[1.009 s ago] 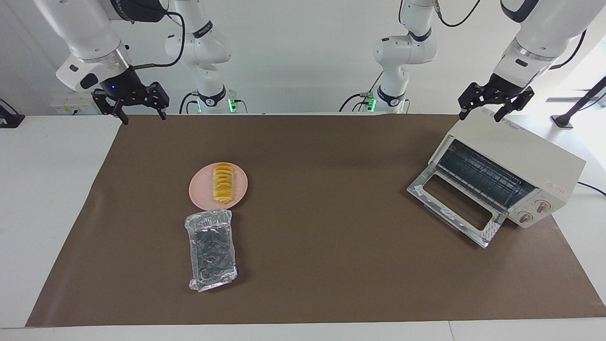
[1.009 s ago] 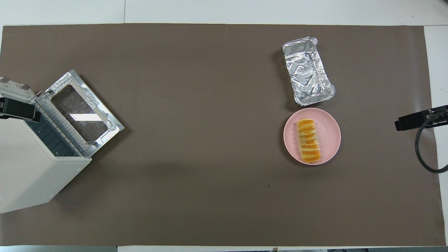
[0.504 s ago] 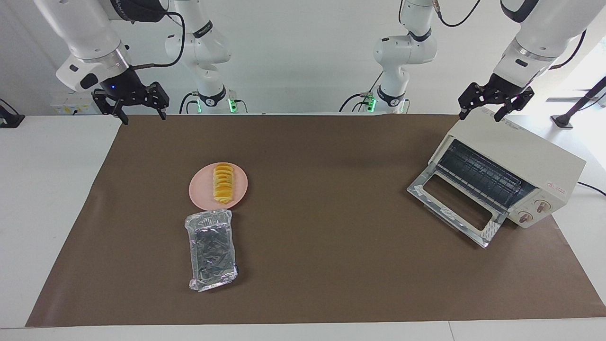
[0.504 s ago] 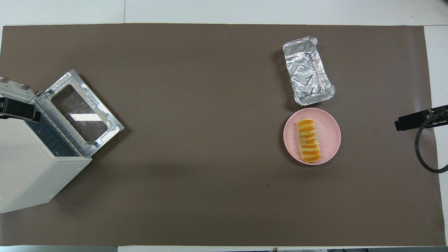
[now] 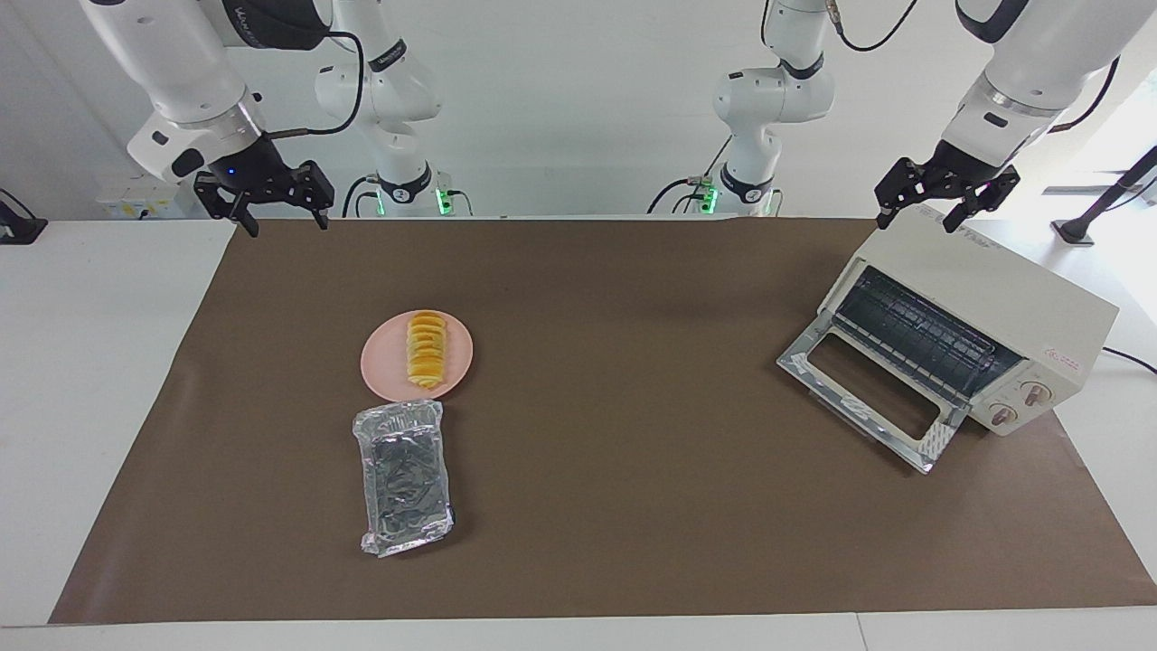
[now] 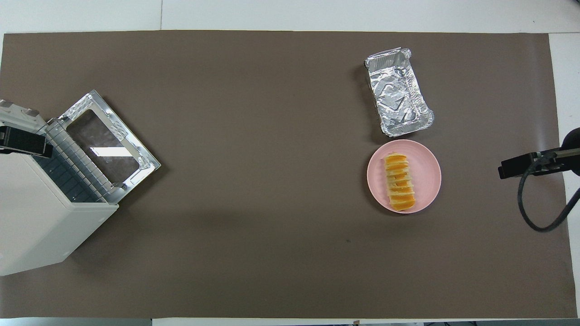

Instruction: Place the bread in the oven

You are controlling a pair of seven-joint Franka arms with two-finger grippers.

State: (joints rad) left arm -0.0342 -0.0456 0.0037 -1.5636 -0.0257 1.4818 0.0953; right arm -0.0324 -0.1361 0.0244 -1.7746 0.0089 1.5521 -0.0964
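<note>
The right end effector (image 5: 284,220) has shifted over the brown mat (image 5: 597,506).

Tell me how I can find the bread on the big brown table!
Look toward the right arm's end of the brown mat for a round pink plate. The bread lies on it, a little loaf of yellow-orange slices. The crinkly silver foil tray beside the plate holds nothing.

bread (image 5: 426,360) on pink plate (image 5: 384,369), oven (image 5: 972,330) door open
</note>
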